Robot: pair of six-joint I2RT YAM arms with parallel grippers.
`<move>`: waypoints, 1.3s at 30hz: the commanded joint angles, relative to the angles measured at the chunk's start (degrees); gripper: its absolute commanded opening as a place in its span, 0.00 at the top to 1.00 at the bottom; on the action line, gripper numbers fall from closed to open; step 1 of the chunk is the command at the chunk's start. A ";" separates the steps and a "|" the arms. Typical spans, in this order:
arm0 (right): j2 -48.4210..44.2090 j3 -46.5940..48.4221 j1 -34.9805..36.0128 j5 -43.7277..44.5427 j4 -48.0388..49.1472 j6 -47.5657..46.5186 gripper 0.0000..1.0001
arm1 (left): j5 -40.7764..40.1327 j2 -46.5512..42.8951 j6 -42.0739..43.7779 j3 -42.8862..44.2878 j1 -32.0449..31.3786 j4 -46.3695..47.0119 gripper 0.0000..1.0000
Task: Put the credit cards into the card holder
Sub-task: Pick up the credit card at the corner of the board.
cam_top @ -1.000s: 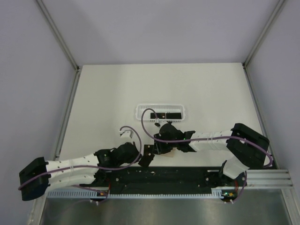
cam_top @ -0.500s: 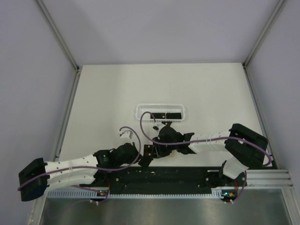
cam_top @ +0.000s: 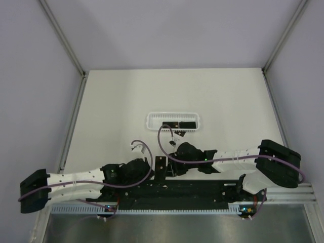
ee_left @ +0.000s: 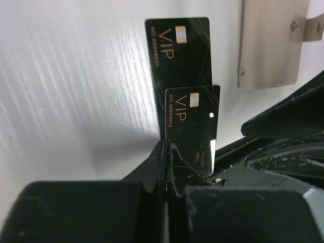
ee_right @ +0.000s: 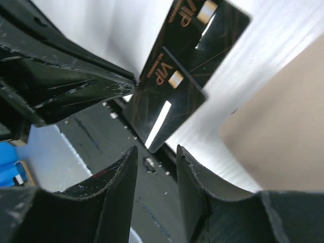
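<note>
Left end effector (ee_left: 165, 153): closed, pinched on the lower-left edge of one credit card (ee_left: 195, 126). This card is seen at centre frame in the left wrist view, raised off the counter (ee_left: 76, 76), VIP print and chip toward the top.

Right end effector (ee_right: 156, 150): open, jaws clearly apart at bottom centre of the right wrist view. The lower corner of the pinched card is seen at the gap between the fingertips. Contact cannot be told; nothing is clamped.

A second credit card (ee_left: 178, 66) is laid flat on the counter directly above the pinched one in the left wrist view and is partly overlapped by it. It is gripped by neither end effector.

The card holder (ee_left: 271, 45) is seen at upper right of the left wrist view, flat on the counter, tan, just right of the second card and apart from it. In the right wrist view it fills the right side of the frame. It is hidden by the arms in the top view.

In the top view both end effectors are met at lower centre, just above the black rail (cam_top: 202, 190). The white basket (cam_top: 150, 121) is located above them at centre frame, well apart, with dark cards (cam_top: 186, 124) lying inside it.
</note>
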 commanded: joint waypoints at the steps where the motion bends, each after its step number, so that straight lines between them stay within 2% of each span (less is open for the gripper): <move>1: -2.39 -0.65 4.15 4.06 2.58 4.98 0.62 | 0.00 0.82 -1.44 -1.25 -2.39 -3.58 1.00; 9: -2.21 -8.56 6.00 9.77 11.19 17.46 0.56 | -1.50 0.65 -2.85 -1.08 -4.59 -5.08 1.00; 21: 5.70 -9.18 6.62 6.70 20.68 19.67 0.54 | -2.29 0.47 -2.85 -0.72 -4.77 -5.78 1.00; 31: 6.49 -9.45 7.85 7.23 20.69 21.16 0.56 | -2.21 0.91 -3.02 -0.46 -4.77 -5.78 1.00; 39: 5.00 -7.61 9.52 8.37 12.88 21.43 0.57 | -2.47 0.91 -3.20 -0.37 -4.85 -5.78 1.00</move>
